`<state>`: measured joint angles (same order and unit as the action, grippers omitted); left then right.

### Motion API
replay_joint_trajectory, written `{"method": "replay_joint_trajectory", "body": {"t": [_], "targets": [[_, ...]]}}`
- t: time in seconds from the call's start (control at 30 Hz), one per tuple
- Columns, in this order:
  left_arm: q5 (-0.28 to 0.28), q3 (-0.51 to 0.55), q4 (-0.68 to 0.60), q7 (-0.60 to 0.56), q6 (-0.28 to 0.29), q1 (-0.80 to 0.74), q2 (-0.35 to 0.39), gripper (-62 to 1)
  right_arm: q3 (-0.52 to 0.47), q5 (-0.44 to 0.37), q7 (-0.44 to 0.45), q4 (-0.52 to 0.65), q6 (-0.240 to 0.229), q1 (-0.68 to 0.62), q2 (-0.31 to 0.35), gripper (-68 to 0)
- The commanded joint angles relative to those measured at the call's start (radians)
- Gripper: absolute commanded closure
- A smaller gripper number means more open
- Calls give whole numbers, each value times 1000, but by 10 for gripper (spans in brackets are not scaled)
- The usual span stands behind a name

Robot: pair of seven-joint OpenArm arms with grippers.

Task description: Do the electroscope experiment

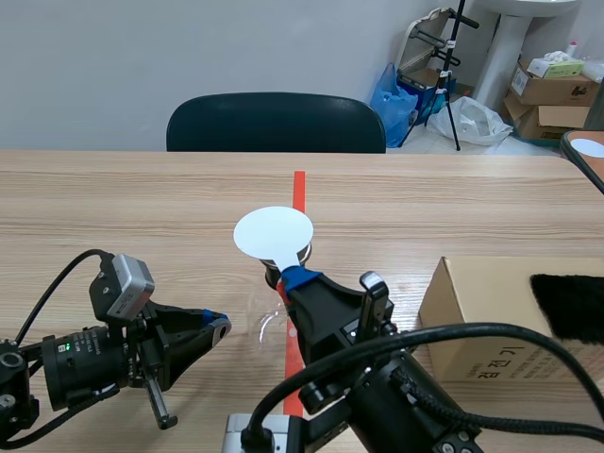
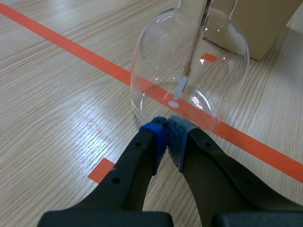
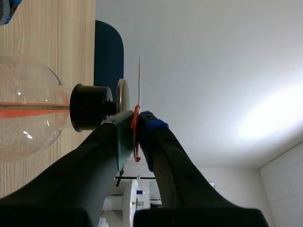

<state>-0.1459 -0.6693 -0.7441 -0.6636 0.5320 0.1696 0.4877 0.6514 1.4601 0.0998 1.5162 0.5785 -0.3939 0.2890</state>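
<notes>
**Item:** electroscope (image 1: 267, 319). It is a clear glass flask with a black stopper (image 3: 87, 108), a metal top plate (image 3: 121, 94) and a thin rod (image 2: 195, 42) carrying a small leaf (image 2: 181, 87) at its lower end.

**Location:** It stands on the orange tape line (image 1: 299, 184) at mid-table. The cardboard box (image 1: 491, 321) is at its 3 o'clock and the left gripper (image 1: 215, 326) at its 8 o'clock.

**Orientation:** Upright, with the long axis vertical. The neck and plate are uppermost and the rod hangs down the axis.

**Handling:** You should judge it light, rigid, slick and breakable. Keep off the bulb. If you must steady it, take it at the stopper.

**Accessory:** white disc (image 1: 274, 233). It looks thin, stiff and very light.
- The right gripper (image 3: 136, 120) is clamped on its orange tab (image 3: 136, 135).
- The disc lies flat over the plate and parallel to it.
- The right wrist view shows a sliver of gap between the two.

**Left gripper:** The fingers are together on nothing, with the tips just beside the bulb's base. You cannot tell whether they touch it.
</notes>
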Motion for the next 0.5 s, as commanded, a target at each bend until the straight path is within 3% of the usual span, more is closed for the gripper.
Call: {"method": "replay_joint_trajectory", "body": {"t": [0.0,0.27,0.47], "targets": [[-6,6,-21,-17,5,13,-2,-28,0,1,-7,16,8,11,5,-9],[-6,6,-21,-17,5,13,-2,-28,0,1,-27,16,8,11,4,-9],[-6,6,-21,-16,5,13,-2,-28,0,1,-168,16,8,11,4,-9]]}}
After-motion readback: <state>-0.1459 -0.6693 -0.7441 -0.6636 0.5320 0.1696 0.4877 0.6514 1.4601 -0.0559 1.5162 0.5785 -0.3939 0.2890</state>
